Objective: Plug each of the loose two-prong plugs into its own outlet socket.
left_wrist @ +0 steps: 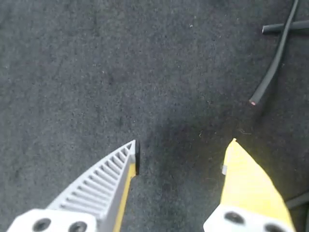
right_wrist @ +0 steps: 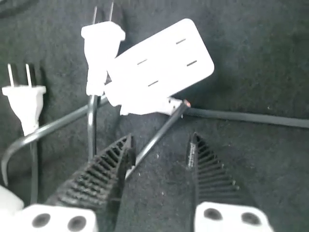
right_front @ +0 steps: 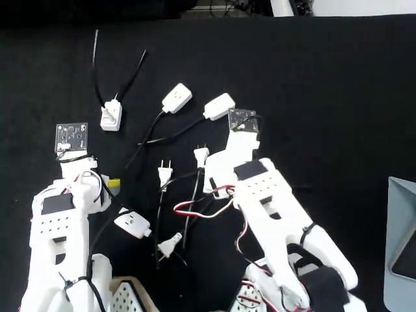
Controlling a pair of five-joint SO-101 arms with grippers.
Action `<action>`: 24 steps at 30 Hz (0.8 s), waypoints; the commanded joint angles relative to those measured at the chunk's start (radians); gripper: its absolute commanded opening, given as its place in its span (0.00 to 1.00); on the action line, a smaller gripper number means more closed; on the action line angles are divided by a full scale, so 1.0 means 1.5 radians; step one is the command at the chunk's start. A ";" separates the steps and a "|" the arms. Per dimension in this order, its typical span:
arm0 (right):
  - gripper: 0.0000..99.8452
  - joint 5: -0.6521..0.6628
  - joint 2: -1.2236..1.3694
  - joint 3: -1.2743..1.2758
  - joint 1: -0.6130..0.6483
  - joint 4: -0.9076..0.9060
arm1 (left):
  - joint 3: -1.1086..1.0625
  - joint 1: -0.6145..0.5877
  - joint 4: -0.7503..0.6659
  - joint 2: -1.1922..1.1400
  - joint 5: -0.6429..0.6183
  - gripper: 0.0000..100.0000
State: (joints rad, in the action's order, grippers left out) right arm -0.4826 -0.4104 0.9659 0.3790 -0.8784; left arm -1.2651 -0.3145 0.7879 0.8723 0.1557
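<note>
Several white outlet sockets lie on the black cloth: one [right_front: 110, 118] at the back left, two [right_front: 176, 97] [right_front: 218, 106] behind the centre and one [right_front: 132, 223] near the front. Loose white plugs [right_front: 165, 174] [right_front: 201, 155] [right_front: 170, 244] lie between the arms. My right gripper [right_wrist: 161, 137] [right_front: 213, 184] is open just short of a white socket [right_wrist: 159, 67], and a thin black cable [right_wrist: 154, 137] runs between its fingers. Two plugs [right_wrist: 99, 53] [right_wrist: 24, 101] lie beside that socket, prongs pointing away. My left gripper [left_wrist: 184, 142] [right_front: 109, 185] is open over bare cloth, holding nothing.
Black cables [right_front: 149, 136] trail across the middle of the table. A cut cable end [left_wrist: 253, 101] lies ahead of the left gripper. A grey bin [right_front: 400, 240] stands at the right edge, and a tan box [right_front: 127, 296] sits at the front by the left arm's base.
</note>
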 commanded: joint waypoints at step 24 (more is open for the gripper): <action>0.01 0.147 -0.049 -0.083 -0.142 0.029 | -0.009 -0.009 -0.012 0.019 -0.006 0.28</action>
State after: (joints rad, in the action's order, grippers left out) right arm -0.4166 -0.3261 0.9106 0.2455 -0.8278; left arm -1.2835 -0.3145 0.7879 0.8815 0.1557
